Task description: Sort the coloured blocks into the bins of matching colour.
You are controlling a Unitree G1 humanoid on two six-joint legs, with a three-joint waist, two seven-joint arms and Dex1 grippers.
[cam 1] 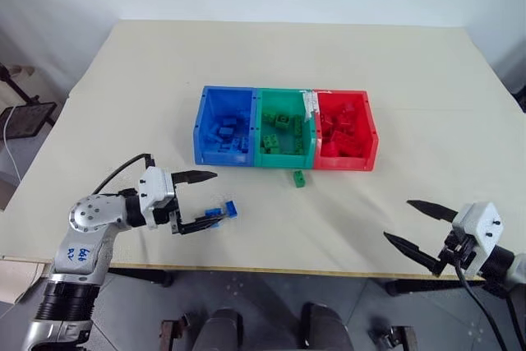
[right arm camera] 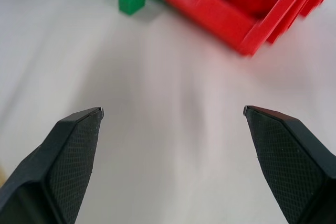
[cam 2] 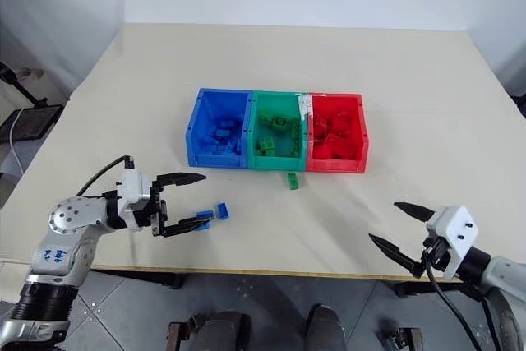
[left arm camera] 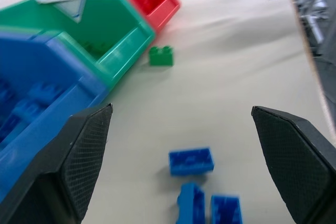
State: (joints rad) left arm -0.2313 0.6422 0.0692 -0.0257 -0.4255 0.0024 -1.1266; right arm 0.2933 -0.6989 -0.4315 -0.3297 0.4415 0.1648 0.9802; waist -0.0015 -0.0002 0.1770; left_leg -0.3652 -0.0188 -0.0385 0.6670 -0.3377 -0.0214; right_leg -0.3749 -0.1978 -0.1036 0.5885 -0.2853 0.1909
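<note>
- Head views: our left gripper (cam 1: 200, 200) has its jaws spread wide and empty, level over the bench (cam 1: 411, 80), with the blue blocks (cam 1: 223, 212) just ahead of the tips, close to the lower finger. The left arm is far nearer to them than the right.
- Head views: our right gripper (cam 1: 414, 223) sits well apart near the bench's front edge, jaws released, holding nothing. A green block (cam 1: 299, 178) lies loose just in front of the green bin (cam 1: 284, 162); the blue bin (cam 1: 222, 158) and red bin (cam 1: 345, 162) flank it, all three with blocks inside.
- Left wrist view: three blue blocks (left arm camera: 191, 161) lie between the fingers (left arm camera: 79, 161), touching neither. The farthest lies crosswise to our reach. We judge a short advance would bracket it.
- Right wrist view: open jaws frame bare bench; the green block lies well ahead, beside the red bin's corner.
</note>
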